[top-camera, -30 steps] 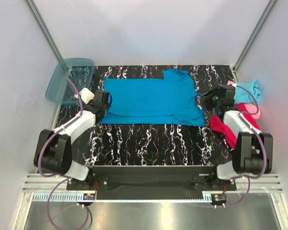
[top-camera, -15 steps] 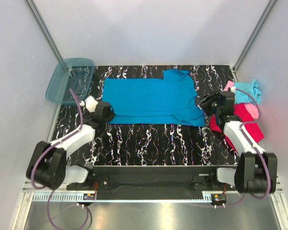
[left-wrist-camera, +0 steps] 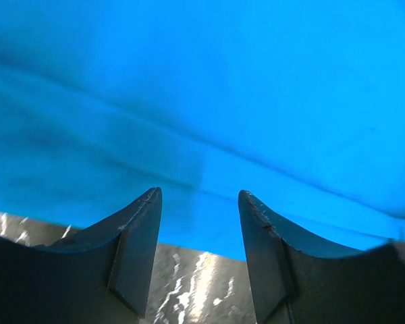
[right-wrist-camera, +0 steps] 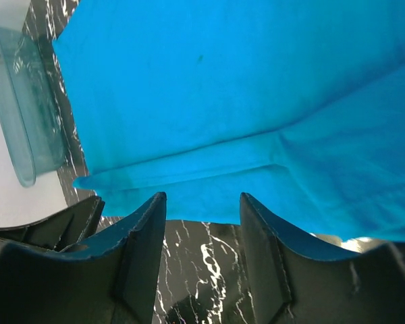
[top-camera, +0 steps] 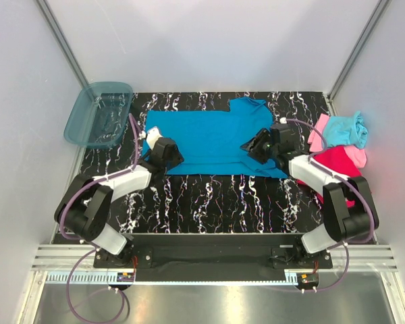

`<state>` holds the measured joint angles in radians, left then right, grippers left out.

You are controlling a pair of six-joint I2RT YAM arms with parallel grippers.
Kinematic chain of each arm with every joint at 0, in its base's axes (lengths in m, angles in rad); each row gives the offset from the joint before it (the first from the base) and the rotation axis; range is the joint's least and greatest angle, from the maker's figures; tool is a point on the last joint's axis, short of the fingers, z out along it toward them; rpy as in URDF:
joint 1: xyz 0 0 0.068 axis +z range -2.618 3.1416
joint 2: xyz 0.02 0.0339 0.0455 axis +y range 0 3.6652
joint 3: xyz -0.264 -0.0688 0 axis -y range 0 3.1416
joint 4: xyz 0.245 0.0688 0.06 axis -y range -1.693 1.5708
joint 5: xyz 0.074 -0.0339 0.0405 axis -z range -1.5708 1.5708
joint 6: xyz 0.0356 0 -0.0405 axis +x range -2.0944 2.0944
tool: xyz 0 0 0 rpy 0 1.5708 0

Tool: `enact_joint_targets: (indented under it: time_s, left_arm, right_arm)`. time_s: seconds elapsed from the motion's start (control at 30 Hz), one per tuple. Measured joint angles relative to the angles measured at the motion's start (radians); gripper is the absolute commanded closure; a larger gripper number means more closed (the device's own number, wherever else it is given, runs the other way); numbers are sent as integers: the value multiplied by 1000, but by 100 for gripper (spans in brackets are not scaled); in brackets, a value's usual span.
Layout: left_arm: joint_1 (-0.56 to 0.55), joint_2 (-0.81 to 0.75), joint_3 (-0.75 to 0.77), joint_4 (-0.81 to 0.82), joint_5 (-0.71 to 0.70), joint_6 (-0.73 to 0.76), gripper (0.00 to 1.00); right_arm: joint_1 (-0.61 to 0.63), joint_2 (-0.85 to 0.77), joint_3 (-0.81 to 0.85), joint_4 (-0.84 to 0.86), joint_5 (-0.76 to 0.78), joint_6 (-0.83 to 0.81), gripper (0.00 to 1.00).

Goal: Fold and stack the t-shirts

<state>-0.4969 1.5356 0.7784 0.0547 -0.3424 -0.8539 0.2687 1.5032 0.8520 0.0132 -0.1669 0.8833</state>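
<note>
The medium blue t-shirt (top-camera: pixel 212 135) lies spread flat on the black marbled table (top-camera: pixel 209 199). My left gripper (top-camera: pixel 174 156) is open and empty at the shirt's near-left corner; in the left wrist view its jaws (left-wrist-camera: pixel 197 202) are above the shirt's near hem (left-wrist-camera: pixel 209 223). My right gripper (top-camera: pixel 249 146) is open and empty low over the shirt's near-right part; in the right wrist view (right-wrist-camera: pixel 202 202) the blue shirt (right-wrist-camera: pixel 209 88) and its near edge lie just ahead of the jaws. The light aqua (top-camera: pixel 344 128), light pink (top-camera: pixel 316 133) and magenta-red (top-camera: pixel 339 162) t-shirts lie piled at the right.
A translucent teal bin (top-camera: pixel 98 113) stands at the table's far left corner and also shows in the right wrist view (right-wrist-camera: pixel 20 108). White walls enclose the table on three sides. The left gripper's finger (right-wrist-camera: pixel 50 226) shows at the lower left of the right wrist view.
Both grippers have moved inward along the blue shirt's near edge: the left one to the right, the right one to the left and onto the shirt. The shirt has not moved.
</note>
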Motion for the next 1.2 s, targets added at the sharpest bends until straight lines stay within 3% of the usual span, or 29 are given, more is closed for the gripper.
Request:
enact_joint_targets:
  time_s: [0.53,1.2]
  left_arm:
    - [-32,25,-116,174,112,81,47]
    - [-92,-75,-204,207,125,122,47]
  right_arm:
    - [192,239,57,35,43,20,47]
    - [208,337,127,66,117,30,48]
